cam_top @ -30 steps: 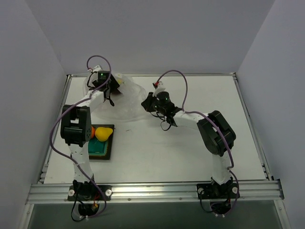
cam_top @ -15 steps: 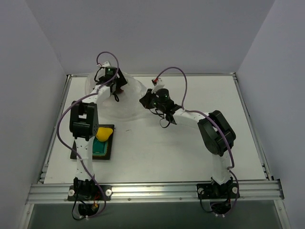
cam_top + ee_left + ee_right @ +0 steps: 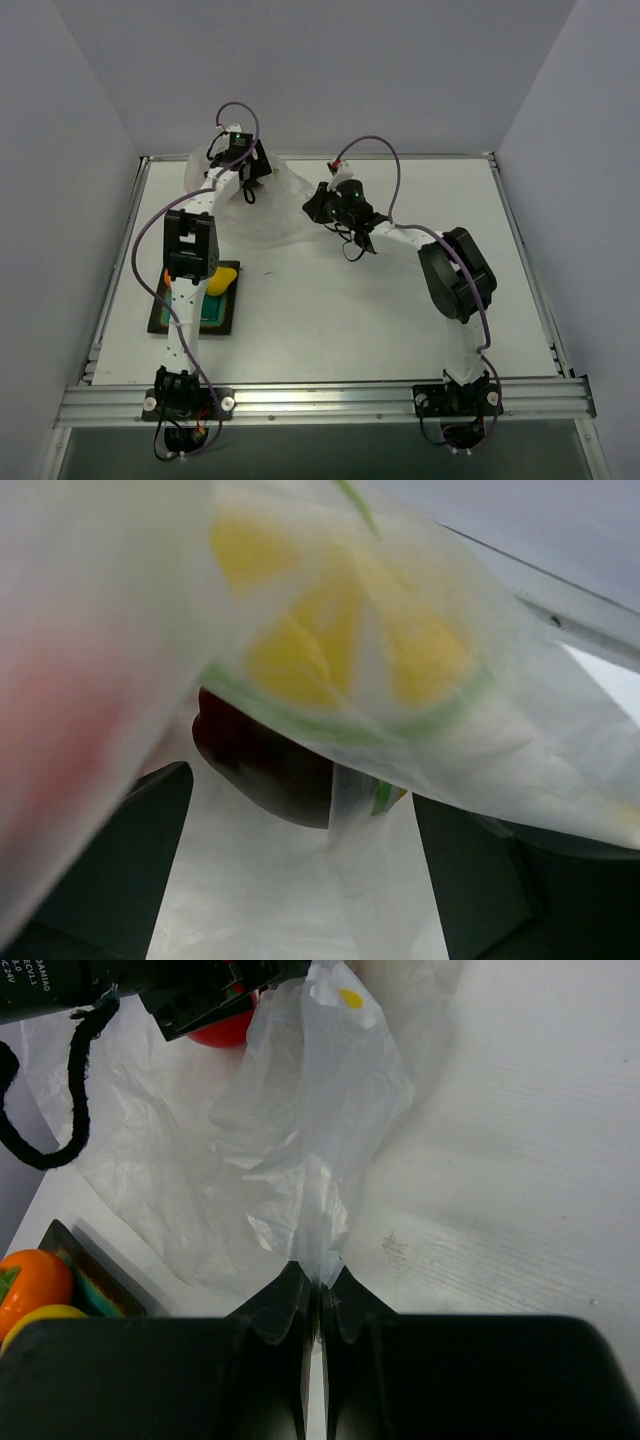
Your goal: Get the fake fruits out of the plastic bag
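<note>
The plastic bag [image 3: 275,210] lies crumpled at the far left of the table. My left gripper [image 3: 248,172] is pushed in under its film, jaws open. In the left wrist view a dark red fruit [image 3: 265,770] lies just ahead between the open fingers [image 3: 110,880], and the printed film [image 3: 340,650] drapes over the lens. My right gripper [image 3: 320,1278] is shut on a bunched edge of the bag [image 3: 310,1110]. A red fruit [image 3: 225,1030] shows beside the left gripper's body. A yellow fruit [image 3: 222,279] and an orange fruit [image 3: 167,277] lie on the tray.
The green tray with a dark rim [image 3: 222,318] sits at the near left, partly under the left arm. Its corner [image 3: 100,1280] shows in the right wrist view with the orange fruit [image 3: 30,1285]. Purple cables loop above both wrists. Walls close in the far side.
My left gripper has moved farther back and right into the bag and its jaws have opened wider. The right gripper has shifted slightly farther back, still pinching the bag.
</note>
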